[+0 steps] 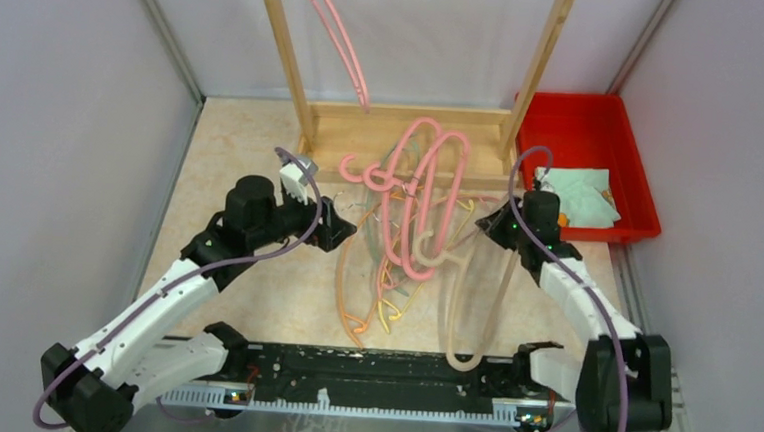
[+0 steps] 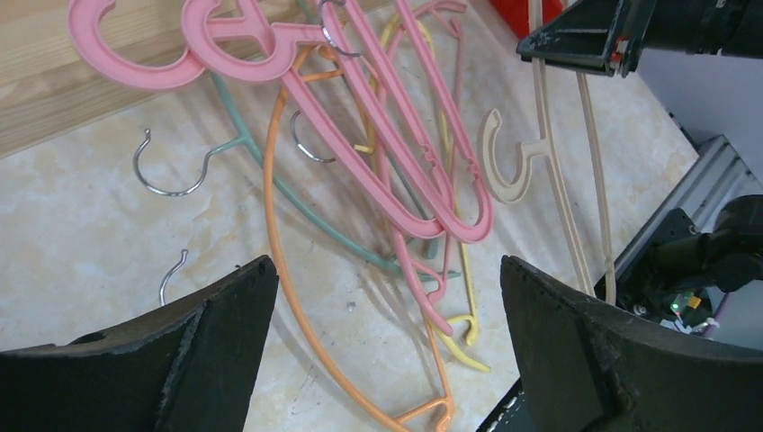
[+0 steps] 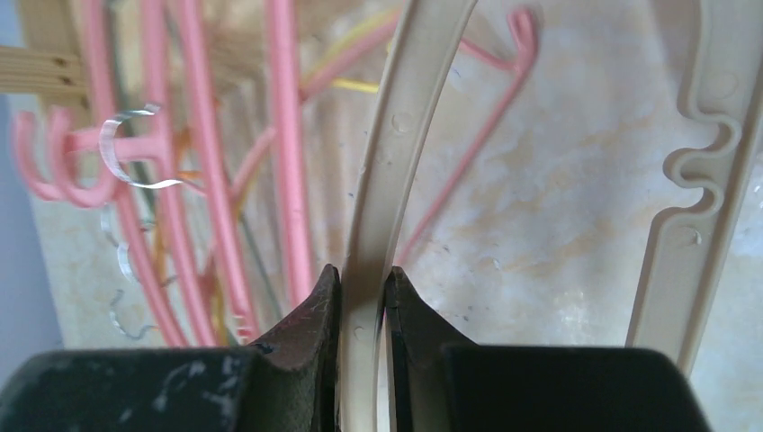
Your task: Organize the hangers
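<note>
Seen from overhead, a tangle of hangers (image 1: 407, 228) lies in the middle of the worktop (image 1: 255, 268). It spreads from the base of a wooden rack (image 1: 403, 127) at the far edge toward the near edge. One pink hanger (image 1: 339, 33) hangs from the rack, and only this view shows it. A red bin (image 1: 584, 128) sits in the far right corner. The left claw (image 1: 342, 229) hovers just left of the pile, and the right claw (image 1: 492, 228) is at the pile's right side.

The left wrist view shows the left claw's fingers (image 2: 225, 342) spread wide, holding nothing. Below them lie an orange hanger (image 2: 274, 225), a green hanger (image 2: 297, 202) and bare metal hooks (image 2: 166, 184), which the overhead view barely resolves.

The right wrist view shows the grip up close. The right claw is pinched almost closed on one arm of a beige hanger (image 3: 396, 135), with a finger pressed to each side.
</note>
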### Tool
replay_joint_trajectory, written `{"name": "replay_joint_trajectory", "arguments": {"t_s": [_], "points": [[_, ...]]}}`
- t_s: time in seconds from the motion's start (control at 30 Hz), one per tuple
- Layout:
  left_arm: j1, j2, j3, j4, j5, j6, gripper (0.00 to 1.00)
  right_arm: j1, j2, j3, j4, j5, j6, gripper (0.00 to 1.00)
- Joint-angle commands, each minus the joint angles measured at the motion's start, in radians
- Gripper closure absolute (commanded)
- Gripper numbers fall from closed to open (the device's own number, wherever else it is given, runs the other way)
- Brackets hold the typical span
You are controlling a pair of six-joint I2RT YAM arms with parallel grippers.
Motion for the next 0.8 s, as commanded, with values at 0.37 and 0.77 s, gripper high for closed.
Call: {"name": "replay_joint_trajectory", "arguments": {"t_s": [0.37, 0.77], "points": [[-0.112, -0.06, -0.218, 0.531, 0.292, -0.075, 0.03, -0.005, -0.243, 0.143, 0.13, 0.041, 0.078, 1.0], [-0.299, 0.146, -0.234, 0.839, 0.212, -0.056, 0.02, -0.005, -0.265, 0.21, 0.234, 0.02, 0.224, 1.0]]}}
